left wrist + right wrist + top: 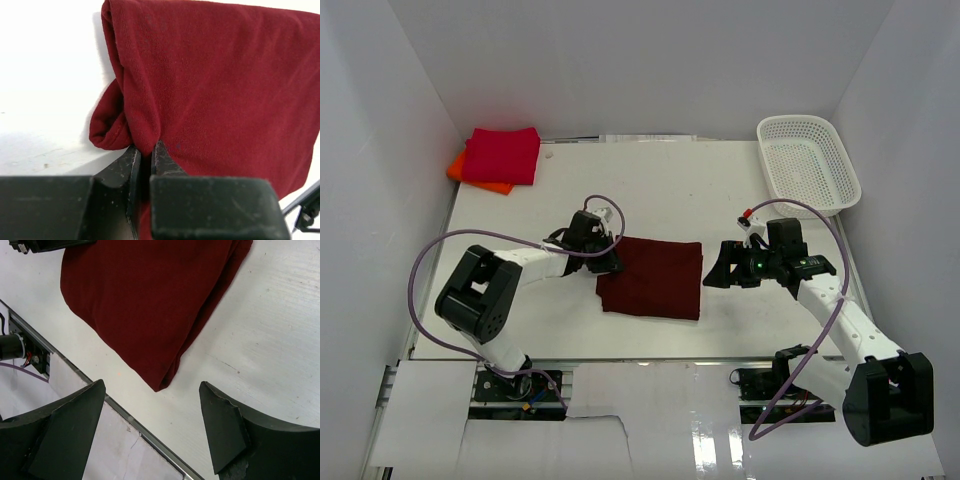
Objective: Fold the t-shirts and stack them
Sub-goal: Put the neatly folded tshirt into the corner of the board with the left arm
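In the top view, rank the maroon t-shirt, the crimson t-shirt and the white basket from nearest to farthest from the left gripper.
1. The maroon t-shirt: table centre, its left edge pinched in the left gripper.
2. The crimson t-shirt: far-left corner.
3. The white basket: far-right corner.

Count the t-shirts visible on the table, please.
3: a dark maroon shirt folded at the centre, its edge pinched by the left gripper; a crimson shirt at the far-left corner, lying on an orange shirt. Others may be hidden beneath.
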You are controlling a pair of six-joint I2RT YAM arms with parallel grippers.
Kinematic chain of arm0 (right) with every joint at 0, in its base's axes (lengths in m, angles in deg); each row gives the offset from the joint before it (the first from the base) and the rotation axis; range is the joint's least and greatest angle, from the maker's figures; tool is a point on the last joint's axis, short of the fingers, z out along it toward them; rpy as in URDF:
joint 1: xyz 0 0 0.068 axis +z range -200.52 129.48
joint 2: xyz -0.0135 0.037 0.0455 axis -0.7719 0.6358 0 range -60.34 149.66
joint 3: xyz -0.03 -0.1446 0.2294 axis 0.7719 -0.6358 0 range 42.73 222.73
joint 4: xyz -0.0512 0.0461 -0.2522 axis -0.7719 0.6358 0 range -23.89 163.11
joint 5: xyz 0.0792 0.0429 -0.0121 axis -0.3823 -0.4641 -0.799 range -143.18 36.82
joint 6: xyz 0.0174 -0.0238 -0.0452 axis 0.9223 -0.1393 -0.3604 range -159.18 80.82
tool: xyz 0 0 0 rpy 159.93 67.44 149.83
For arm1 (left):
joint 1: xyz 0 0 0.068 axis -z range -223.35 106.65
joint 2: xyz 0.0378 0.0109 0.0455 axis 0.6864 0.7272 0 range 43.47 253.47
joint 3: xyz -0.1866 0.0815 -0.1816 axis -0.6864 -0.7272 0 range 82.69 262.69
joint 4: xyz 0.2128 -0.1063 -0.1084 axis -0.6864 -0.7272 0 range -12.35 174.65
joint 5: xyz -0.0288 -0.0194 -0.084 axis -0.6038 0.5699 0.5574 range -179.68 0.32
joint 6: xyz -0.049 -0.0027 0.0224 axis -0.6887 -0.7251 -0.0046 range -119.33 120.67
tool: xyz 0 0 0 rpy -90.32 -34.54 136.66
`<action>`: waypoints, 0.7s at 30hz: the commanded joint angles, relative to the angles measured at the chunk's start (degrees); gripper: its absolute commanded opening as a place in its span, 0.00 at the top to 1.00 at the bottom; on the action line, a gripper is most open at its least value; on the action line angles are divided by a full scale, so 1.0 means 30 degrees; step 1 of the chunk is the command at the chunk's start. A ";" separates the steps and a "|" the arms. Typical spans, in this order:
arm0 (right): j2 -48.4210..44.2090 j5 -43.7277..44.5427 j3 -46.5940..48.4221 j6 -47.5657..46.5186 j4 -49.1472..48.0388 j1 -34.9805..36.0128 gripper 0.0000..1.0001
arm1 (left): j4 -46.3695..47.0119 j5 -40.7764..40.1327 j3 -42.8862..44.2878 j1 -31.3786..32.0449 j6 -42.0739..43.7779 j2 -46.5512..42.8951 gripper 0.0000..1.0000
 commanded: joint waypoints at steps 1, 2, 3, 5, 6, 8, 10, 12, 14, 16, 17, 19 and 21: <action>-0.0331 -0.0506 -0.0011 -0.0128 -0.0054 -0.0054 0.18 | -0.2823 0.1052 -0.1277 0.0245 0.0062 0.1080 1.00; -0.0360 -0.0535 0.0018 -0.0127 -0.0054 -0.0083 0.18 | -0.2793 0.1110 -0.1336 0.0216 0.0032 0.1051 1.00; -0.0418 -0.0565 0.0019 -0.0069 -0.0054 -0.0083 0.18 | -0.2764 0.1082 -0.1365 0.0215 0.0061 0.1108 1.00; -0.0419 -0.0652 0.0077 -0.0069 -0.0054 -0.0083 0.18 | -0.3025 0.0849 -0.1220 0.0245 0.0178 0.1138 1.00; -0.0476 -0.0653 0.0135 -0.0040 -0.0054 -0.0083 0.18 | -0.3288 0.0644 -0.0668 0.0216 0.0294 0.1254 1.00; -0.0506 -0.0711 0.0194 -0.0010 0.0005 -0.0083 0.18 | -0.4600 -0.0144 0.0299 0.0215 0.0761 0.1518 1.00; -0.0565 -0.0857 0.0224 0.0048 -0.0024 -0.0083 0.18 | -0.5513 -0.1754 0.2114 0.0215 0.1201 0.2074 1.00; -0.0623 -0.0917 0.0224 0.0078 0.0034 -0.0083 0.18 | -0.6452 -0.3012 0.3316 0.0041 0.1730 0.2629 1.00; -0.0798 -0.0888 0.0282 0.0078 0.0180 -0.0083 0.18 | -0.6776 -0.3312 0.4928 -0.0484 0.2197 0.2924 1.00; -0.1091 -0.0595 0.0224 0.0078 0.0268 -0.0083 0.18 | -0.6952 -0.3138 0.6475 -0.1012 0.2491 0.3392 1.00; -0.1353 -0.0565 0.0195 0.0078 0.0211 -0.0083 0.18 | -0.7069 -0.2992 0.6979 -0.1682 0.2667 0.3539 1.00; -0.1531 -0.0623 0.0223 0.0107 0.0239 -0.0083 0.19 | -0.7245 -0.2205 0.8062 -0.2447 0.3311 0.4093 1.00; -0.1561 -0.0682 0.0311 0.0107 0.0356 -0.0083 0.18 | -0.7888 -0.1646 1.0053 -0.3589 0.3896 0.4593 1.00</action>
